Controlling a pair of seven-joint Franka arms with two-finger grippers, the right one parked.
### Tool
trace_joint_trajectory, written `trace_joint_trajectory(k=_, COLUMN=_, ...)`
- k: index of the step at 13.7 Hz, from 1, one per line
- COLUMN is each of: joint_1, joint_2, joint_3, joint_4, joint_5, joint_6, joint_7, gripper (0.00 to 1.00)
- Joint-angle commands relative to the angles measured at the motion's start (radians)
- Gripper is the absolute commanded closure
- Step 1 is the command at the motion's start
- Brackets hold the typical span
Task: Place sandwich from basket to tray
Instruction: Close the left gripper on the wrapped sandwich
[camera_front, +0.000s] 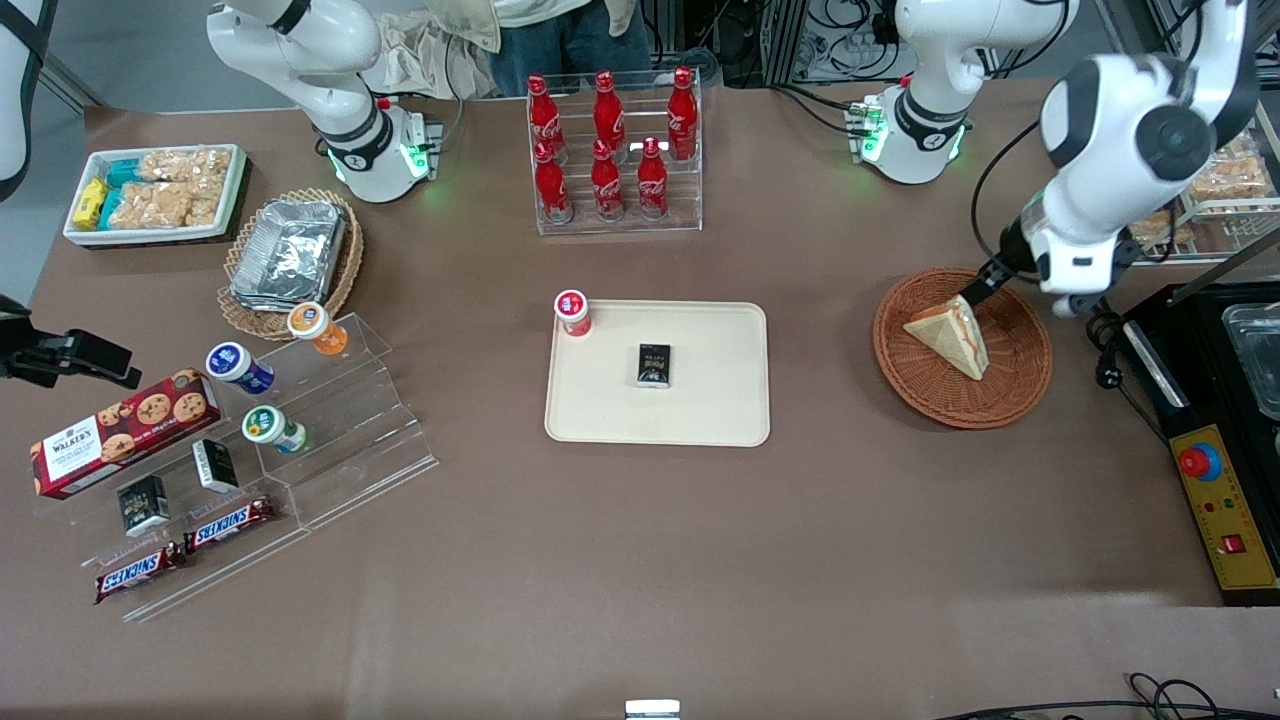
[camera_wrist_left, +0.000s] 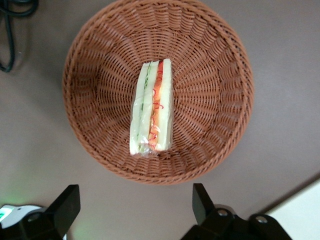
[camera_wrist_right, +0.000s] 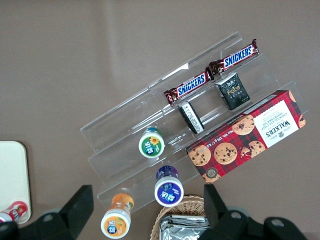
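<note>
The sandwich (camera_front: 950, 335), a plastic-wrapped wedge of white bread with orange-red and green filling, lies in the reddish-brown wicker basket (camera_front: 900, 385) toward the working arm's end of the table. In the left wrist view the sandwich (camera_wrist_left: 151, 107) rests on its side in the middle of the basket (camera_wrist_left: 85, 65). My gripper (camera_front: 975, 290) hangs above the basket's rim, on the side farther from the front camera. It is open (camera_wrist_left: 132, 205), with nothing between its black fingers (camera_wrist_left: 201, 200) and no contact with the sandwich. The cream tray (camera_front: 700, 410) sits mid-table.
A small black box (camera_front: 655, 364) lies on the tray and a red-capped cup (camera_front: 573, 312) stands at its corner. A rack of red cola bottles (camera_front: 612, 150) stands farther from the front camera. A black and yellow control box (camera_front: 1215, 480) lies beside the basket.
</note>
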Motion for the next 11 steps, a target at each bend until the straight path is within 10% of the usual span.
trace_joint_trajectory(k=1, joint_1=0.007, joint_2=0.042, joint_3=-0.010, joint_4=-0.083, joint_5=0.027, joint_6=0.144, joint_7=-0.023, gripper=0.00)
trace_joint_trajectory(k=11, joint_1=0.010, joint_2=0.191, joint_3=-0.006, joint_4=-0.153, joint_5=0.039, joint_6=0.352, joint_7=-0.025, gripper=0.00)
